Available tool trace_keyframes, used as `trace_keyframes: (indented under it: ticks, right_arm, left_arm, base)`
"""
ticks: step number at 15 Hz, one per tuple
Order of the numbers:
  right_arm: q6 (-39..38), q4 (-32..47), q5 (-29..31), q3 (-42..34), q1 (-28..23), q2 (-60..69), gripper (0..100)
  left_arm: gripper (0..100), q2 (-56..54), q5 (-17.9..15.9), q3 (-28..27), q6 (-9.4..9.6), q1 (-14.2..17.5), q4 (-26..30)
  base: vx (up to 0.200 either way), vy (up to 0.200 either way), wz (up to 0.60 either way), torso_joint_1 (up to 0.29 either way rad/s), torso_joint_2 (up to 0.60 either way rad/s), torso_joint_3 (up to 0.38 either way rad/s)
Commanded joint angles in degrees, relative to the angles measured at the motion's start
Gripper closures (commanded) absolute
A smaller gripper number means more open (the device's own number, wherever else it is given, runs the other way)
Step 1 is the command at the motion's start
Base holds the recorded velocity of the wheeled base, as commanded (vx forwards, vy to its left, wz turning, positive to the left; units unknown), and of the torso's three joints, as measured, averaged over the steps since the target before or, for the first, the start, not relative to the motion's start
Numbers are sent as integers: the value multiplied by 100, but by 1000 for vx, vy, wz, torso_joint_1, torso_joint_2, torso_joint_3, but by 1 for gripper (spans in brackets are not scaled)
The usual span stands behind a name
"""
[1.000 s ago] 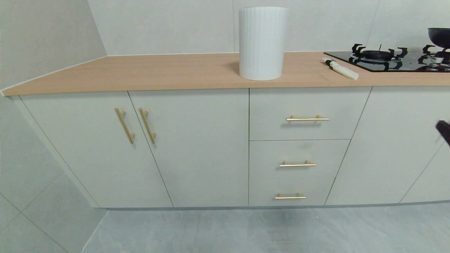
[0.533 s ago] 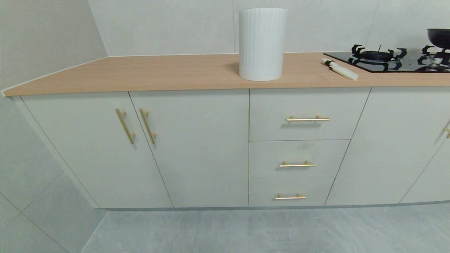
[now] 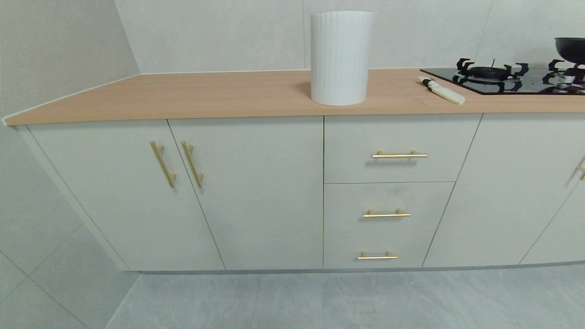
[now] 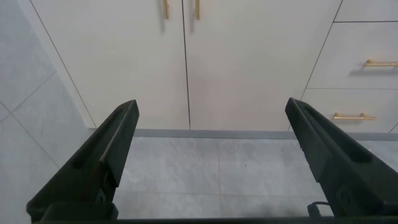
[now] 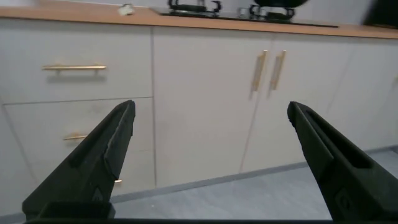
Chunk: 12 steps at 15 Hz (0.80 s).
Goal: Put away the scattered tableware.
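A pale knife (image 3: pixel 441 89) with a dark band lies on the wooden counter (image 3: pixel 205 93) beside the black hob (image 3: pixel 507 80). A tall white ribbed holder (image 3: pixel 340 57) stands on the counter above the drawers. My left gripper (image 4: pixel 211 112) is open and empty, low before the cabinet doors and the floor. My right gripper (image 5: pixel 211 109) is open and empty too, facing the drawer fronts and a pair of cabinet doors; the knife (image 5: pixel 127 9) shows small at the counter edge.
Three drawers with gold handles (image 3: pixel 399 155) sit under the holder. A double-door cabinet (image 3: pixel 176 162) is to their left. A dark pan (image 3: pixel 571 48) rests on the hob's far burner. Grey tiled floor (image 3: pixel 320 301) lies in front.
The dark tip of my right arm at the head view's right edge has dropped out of view. The head view has shifted very slightly.
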<state>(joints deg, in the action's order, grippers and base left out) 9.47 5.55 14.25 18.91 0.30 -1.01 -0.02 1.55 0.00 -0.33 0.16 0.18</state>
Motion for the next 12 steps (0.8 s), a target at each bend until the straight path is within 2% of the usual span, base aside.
trace_keyframes:
  ticks: [1,3,4,5,12]
  right_arm:
    - [-68,-212,-441,-704,-4,101,0]
    - [-209,-625,-845,-1179,-4,101,0]
    - [-253,-889,-1249,-1592,-4,101,0]
    - [-332,-906,-1355,-1768,-4,101,0]
    - [-701,-563,-1759,-1882,-4,101,0]
  left_arm:
    - [0,2,3,0,-2,2,-1]
    - [0,2,3,0,-11,2,-1]
    - [0,2,3,0,-2,2,-1]
    - [0,2,3,0,-2,2,-1]
    - [0,2,3,0,-2,2,-1]
  base:
    - [0,0,0,0,0,0]
    - [0,0,0,0,0,0]
    - [0,0,0,0,0,0]
    - [0,0,0,0,0,0]
    - [0,0,0,0,0,0]
